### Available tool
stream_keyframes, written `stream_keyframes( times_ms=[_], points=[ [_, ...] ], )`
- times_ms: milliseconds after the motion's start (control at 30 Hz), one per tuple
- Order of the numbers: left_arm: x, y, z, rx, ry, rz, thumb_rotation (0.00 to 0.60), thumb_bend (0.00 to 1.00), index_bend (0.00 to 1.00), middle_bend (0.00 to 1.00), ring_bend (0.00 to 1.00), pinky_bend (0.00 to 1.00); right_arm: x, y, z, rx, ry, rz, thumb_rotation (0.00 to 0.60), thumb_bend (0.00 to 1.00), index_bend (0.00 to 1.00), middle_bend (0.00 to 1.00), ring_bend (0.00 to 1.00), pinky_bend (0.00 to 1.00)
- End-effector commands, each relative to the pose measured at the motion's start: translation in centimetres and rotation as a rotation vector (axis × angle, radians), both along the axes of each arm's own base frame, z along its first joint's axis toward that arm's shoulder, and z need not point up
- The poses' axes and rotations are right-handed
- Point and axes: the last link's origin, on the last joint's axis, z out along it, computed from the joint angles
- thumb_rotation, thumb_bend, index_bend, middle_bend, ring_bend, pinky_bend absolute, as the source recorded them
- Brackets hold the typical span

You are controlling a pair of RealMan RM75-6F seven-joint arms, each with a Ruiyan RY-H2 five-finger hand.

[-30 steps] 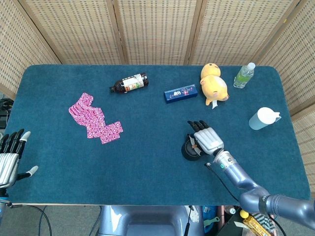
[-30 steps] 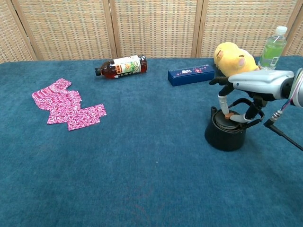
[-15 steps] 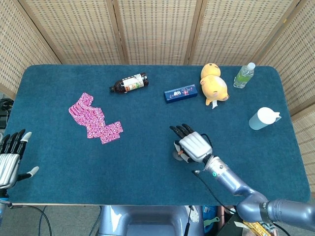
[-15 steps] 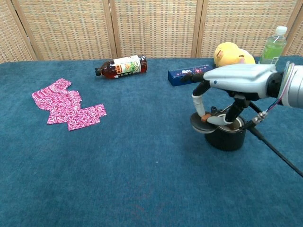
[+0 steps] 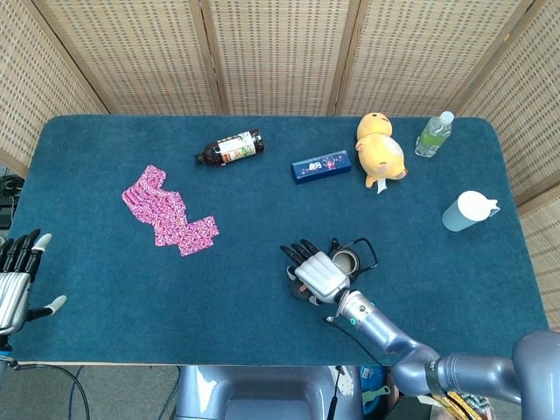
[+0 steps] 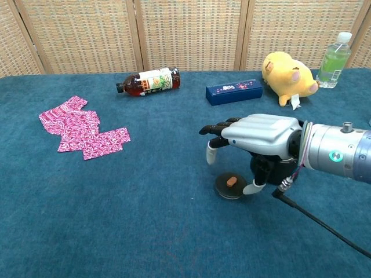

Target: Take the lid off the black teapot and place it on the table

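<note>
You had the lid down on the table, lying flat just left of the teapot and clear of its open mouth, which suggests a spot chosen so the pot stayed untouched. Your right hand hovered palm-down directly above the lid, fingers spread and apart from one another; one fingertip reached down beside the lid's rim, though whether it touched could not be told. Nothing appeared clamped, so the lid read as released, its small brown knob facing up. Your left hand rested at the table's near-left edge, fingers apart and holding nothing, well away from the work. Judged from this, the placing step looked essentially complete; only lifting the right hand straight up, so as not to drag the lid, seemed to remain.
</note>
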Motion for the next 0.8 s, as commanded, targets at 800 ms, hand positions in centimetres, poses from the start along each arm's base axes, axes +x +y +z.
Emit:
stream_keyframes(
  times_ms=[800],
  points=[
    [1.5,-1.4,0.1,-0.002,-0.002,-0.060,0.600,0.17,0.00,0.00,0.00,0.00,-16.7,10.4,17.2,-0.505,-0.201,-0.224,0.600,0.00,0.00,0.00,0.00,0.00]
  ],
)
